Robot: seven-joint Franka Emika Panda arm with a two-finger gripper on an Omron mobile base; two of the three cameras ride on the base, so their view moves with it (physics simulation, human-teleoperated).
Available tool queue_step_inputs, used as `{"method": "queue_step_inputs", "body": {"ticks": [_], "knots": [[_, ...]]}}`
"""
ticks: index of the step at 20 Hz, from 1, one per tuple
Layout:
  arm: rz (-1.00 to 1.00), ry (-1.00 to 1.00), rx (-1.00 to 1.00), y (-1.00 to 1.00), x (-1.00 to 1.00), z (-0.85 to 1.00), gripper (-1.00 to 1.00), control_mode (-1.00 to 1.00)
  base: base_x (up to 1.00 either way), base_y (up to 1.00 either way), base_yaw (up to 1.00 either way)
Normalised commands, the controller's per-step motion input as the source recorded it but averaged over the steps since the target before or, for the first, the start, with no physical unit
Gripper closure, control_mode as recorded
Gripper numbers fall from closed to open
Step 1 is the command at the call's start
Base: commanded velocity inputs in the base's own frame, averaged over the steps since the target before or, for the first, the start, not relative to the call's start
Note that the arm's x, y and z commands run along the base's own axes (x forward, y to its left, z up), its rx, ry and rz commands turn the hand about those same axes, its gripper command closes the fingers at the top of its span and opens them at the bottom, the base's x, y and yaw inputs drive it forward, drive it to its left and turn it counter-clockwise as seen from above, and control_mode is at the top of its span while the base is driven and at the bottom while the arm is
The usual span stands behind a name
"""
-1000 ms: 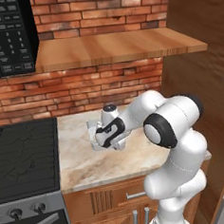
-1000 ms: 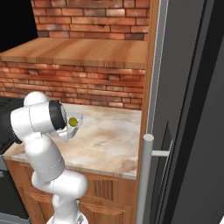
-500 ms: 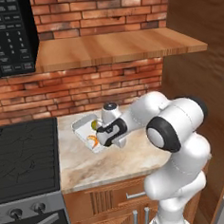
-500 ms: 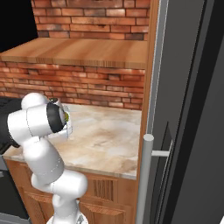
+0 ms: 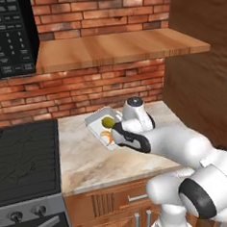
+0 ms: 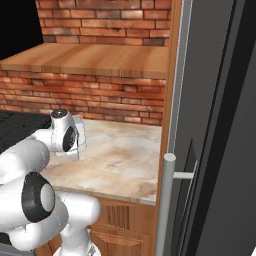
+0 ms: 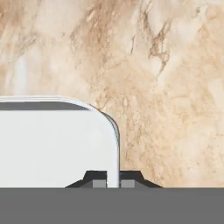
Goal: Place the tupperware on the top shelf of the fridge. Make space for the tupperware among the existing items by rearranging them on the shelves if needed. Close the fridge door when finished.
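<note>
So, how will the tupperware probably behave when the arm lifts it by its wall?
The tupperware looks stiff and light. The gripper pinches one thin wall near a corner, so it may tilt. The green ball inside could roll.

Bench point(image 5: 90, 160) marble lies bare at centre-left of left base view, and across the middle in right base view, so there's room to pass. Tupperware point(image 5: 103, 124) sits at lower left w/ pincer point(image 7: 113, 183) clamped on its rim; bare stone to the right & above in hand view. Obstacles: wooden shelf point(image 5: 115, 47) overhead across upper frame, brick wall point(image 5: 75, 92) behind, wood side panel point(image 5: 200, 89) at right edge, stove point(image 5: 22, 156) lower left, microwave point(image 5: 5, 34) upper left. Fridge point(image 6: 215, 125) door w/ bar handle point(image 6: 166, 200) blocks right side of right base view.
</note>
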Motion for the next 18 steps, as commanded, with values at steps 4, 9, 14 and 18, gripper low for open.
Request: {"method": "queue_step_inputs", "body": {"ticks": [4,9,14,18], "knots": [[-0.11,0.00,0.09,-0.85,-0.48,0.76,1.00,-1.00,0.00,0.00,0.00],[-0.10,0.04,0.06,-0.87,-0.38,0.94,1.00,-1.00,0.00,0.00,0.00],[-0.09,0.14,0.02,-0.87,-0.67,0.89,1.00,-1.00,0.00,0.00,0.00],[-0.03,0.13,-0.06,-0.07,-0.74,0.50,1.00,-1.00,0.00,0.00,0.00]]}}
